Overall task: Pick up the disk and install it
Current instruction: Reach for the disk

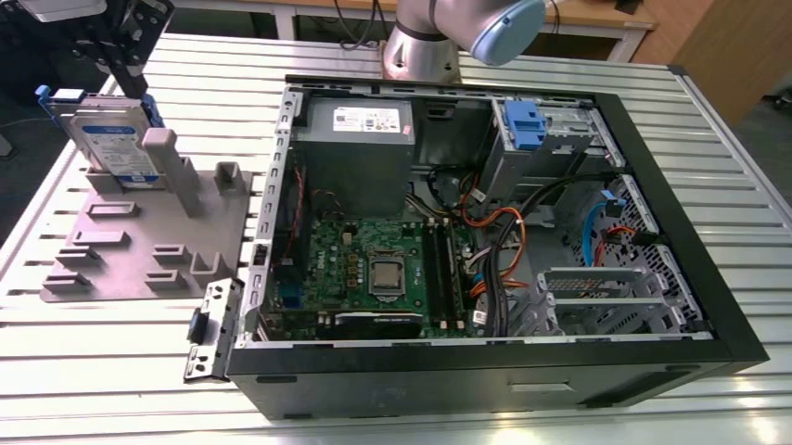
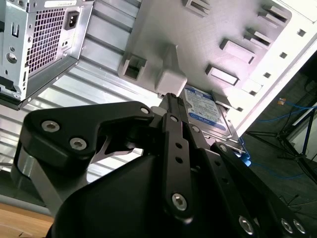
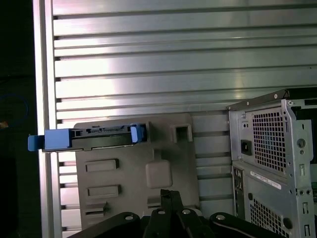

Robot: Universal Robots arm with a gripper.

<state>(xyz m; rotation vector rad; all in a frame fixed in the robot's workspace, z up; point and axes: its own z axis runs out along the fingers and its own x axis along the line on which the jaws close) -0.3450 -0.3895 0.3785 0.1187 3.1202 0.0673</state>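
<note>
1. The disk (image 1: 115, 146) stands on edge in a slot at the far corner of the grey moulded plate (image 1: 136, 255), toward the exterior view's left. Its labelled face is turned toward the exterior camera. In the first wrist view the disk (image 3: 94, 138) shows edge-on, with a blue rail (image 3: 49, 140) at its end.
2. The gripper (image 1: 129, 85) hangs above the disk and apart from it. In both wrist views the gripper (image 3: 167, 193) (image 2: 171, 97) appears to have its jaws closed together with nothing between them.
3. The step in hand is judged to be the approach to the pick. The disk sits in its slot, unlifted, and no part of the install is done.
4. The grasp is likely to go well under these conditions:
   - The jaws should be spread wider than the disk's thin dimension before any descent, because closed jaws would strike its upper edge.
   - They should straddle the two broad faces midway between the rails, so that the disk hangs level.
5. The tall peg (image 1: 165, 162) stands just beside the labelled face, so the jaw on that side needs to slip between peg and label without nudging either. A lift straight along the slot should keep the rails from binding.
6. The case lies open on the slatted surface (image 1: 706, 130) beside the plate. A blue plastic piece (image 1: 525, 125) sits at its drive cage.
</note>
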